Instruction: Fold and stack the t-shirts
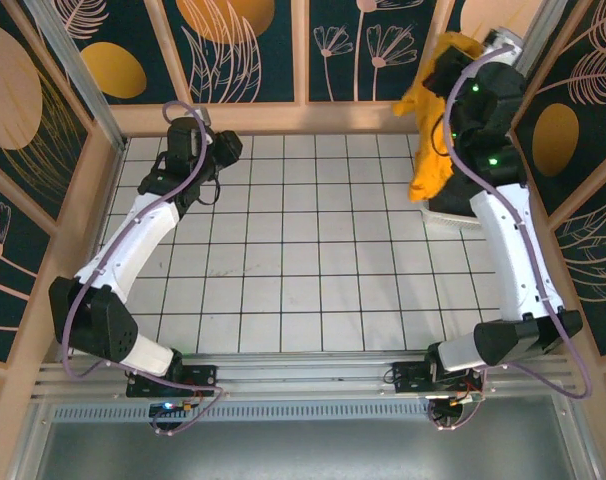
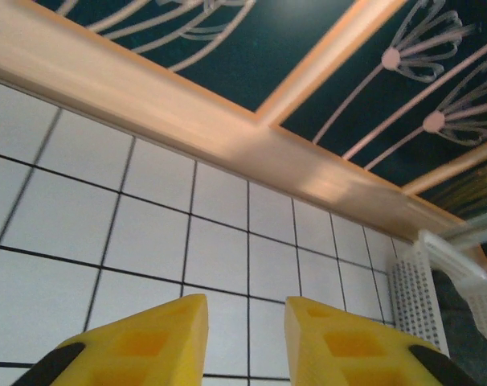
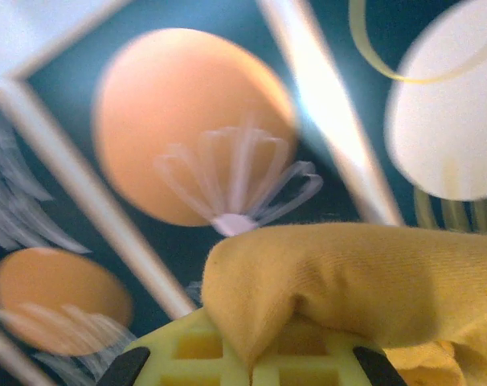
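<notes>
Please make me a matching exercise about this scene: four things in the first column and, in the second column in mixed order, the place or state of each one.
Column one
1. left gripper
2. right gripper
3. yellow t-shirt
4. white mesh basket

Column two
A. hangs in the air at the far right
B. sits on the tiles at the far right
C. jaws apart, nothing between them
D. jaws shut on cloth

Pairs: 1-C, 2-D, 3-A, 4-B

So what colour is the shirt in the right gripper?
Plain mustard yellow. The shirt, clamped in the right gripper, shows best in the right wrist view.
</notes>
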